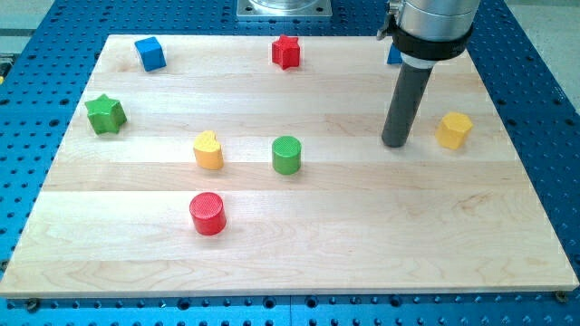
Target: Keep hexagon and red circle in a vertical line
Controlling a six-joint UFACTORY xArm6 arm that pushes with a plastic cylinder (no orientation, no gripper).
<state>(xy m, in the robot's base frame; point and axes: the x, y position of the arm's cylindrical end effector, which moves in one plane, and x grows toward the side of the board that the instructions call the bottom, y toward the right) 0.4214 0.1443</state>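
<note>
The yellow hexagon (pixel 454 130) sits at the view's right, mid-height on the wooden board (pixel 299 244). The red circle (pixel 207 214) lies at lower left of centre, far to the left of the hexagon and lower. My tip (pixel 395 143) rests on the board just left of the yellow hexagon, with a small gap between them. The dark rod rises from the tip to the arm at the view's top right.
A green circle (pixel 286 155) and a yellow heart (pixel 208 150) lie mid-board. A green star (pixel 105 113) is at the left, a blue cube (pixel 149 52) top left, a red star (pixel 285 52) top centre. A blue block (pixel 393 56) peeks out behind the rod.
</note>
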